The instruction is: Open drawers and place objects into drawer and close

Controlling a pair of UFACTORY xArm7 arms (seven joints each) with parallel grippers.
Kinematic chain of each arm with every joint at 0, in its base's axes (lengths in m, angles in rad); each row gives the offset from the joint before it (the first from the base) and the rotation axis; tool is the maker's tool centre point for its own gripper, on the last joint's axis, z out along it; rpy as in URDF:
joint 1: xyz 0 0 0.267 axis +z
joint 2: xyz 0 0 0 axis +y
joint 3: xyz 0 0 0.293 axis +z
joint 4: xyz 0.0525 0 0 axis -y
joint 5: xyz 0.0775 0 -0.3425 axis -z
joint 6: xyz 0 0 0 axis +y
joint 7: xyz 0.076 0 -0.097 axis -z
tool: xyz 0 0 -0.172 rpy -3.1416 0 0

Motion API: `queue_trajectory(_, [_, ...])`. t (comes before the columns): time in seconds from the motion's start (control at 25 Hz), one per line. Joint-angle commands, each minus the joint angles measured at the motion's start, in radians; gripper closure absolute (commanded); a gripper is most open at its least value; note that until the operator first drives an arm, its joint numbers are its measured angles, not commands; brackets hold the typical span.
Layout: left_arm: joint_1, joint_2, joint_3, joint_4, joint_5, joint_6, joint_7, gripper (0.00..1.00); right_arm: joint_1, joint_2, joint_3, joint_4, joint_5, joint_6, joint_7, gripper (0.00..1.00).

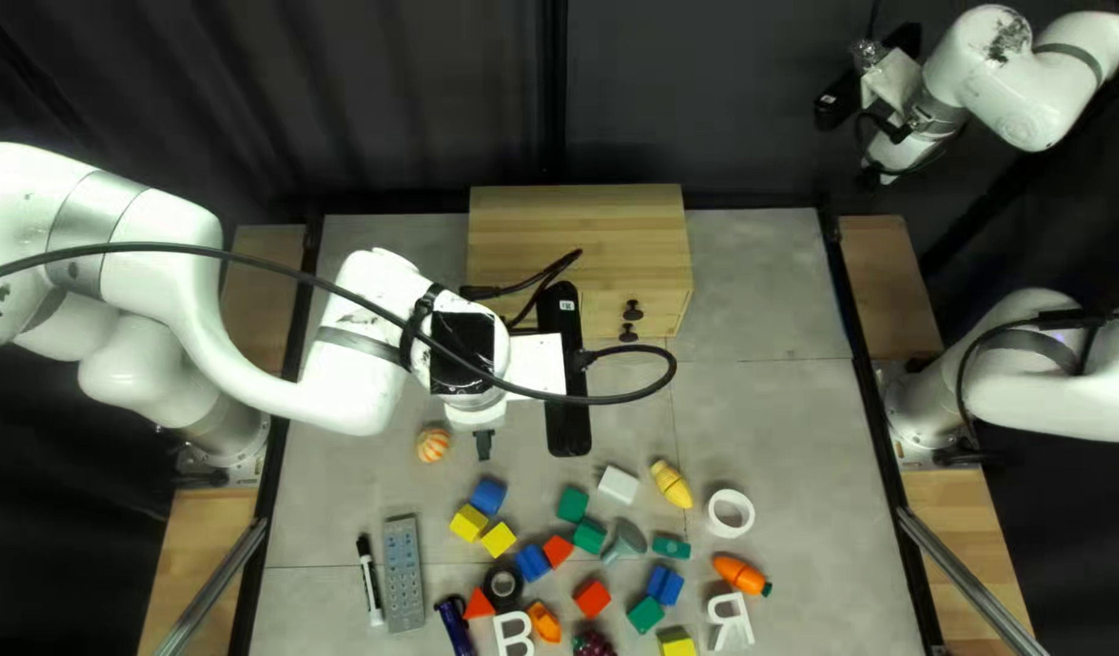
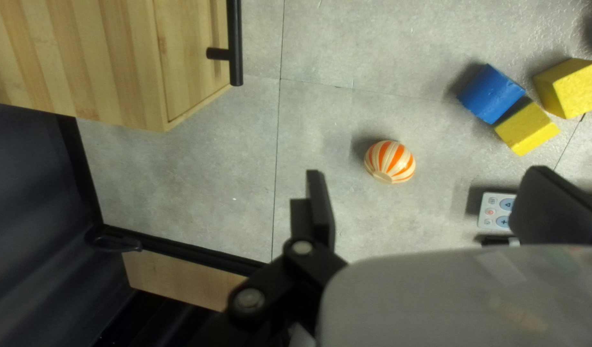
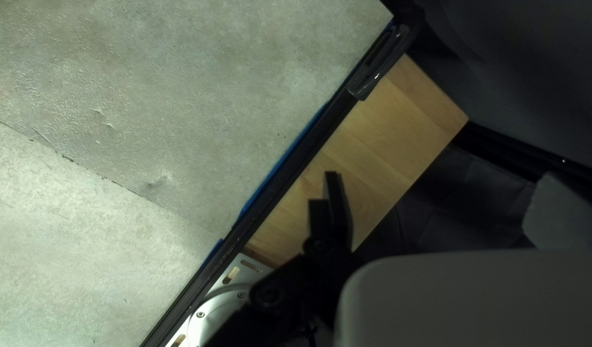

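Two spread fingers (image 2: 321, 209) of the left gripper (image 2: 424, 172) pinch nothing. The black handle (image 2: 235, 45) on the cabinet's drawer front (image 2: 196, 64) lies ahead and off to the side, past the cabinet-side finger; the left arm (image 1: 171, 255) is nearer. The handle's long bar runs roughly square to the line joining the fingertips, so gripping it likely needs a sideways shift, little wrist turn. The right gripper (image 3: 441, 173) stands apart-fingered, away from the cabinet (image 1: 578, 231).
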Motion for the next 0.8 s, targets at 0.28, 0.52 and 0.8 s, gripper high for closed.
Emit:
queue_trajectory(0.28, [-0.039, 0.108, -0.059, -0.035, 0.268, -0.103, -0.158, 0.00, 0.000, 0.000, 0.000, 0.000, 0.000, 0.000, 0.000, 0.00])
queue_trajectory(0.52, [-0.043, 0.207, -0.051, -0.060, 0.417, -0.176, -0.244, 0.00, 0.000, 0.000, 0.000, 0.000, 0.000, 0.000, 0.000, 0.00])
queue_trajectory(0.8, [-0.017, 0.235, -0.019, -0.115, 0.493, -0.261, -0.297, 0.00, 0.000, 0.000, 0.000, 0.000, 0.000, 0.000, 0.000, 0.00])
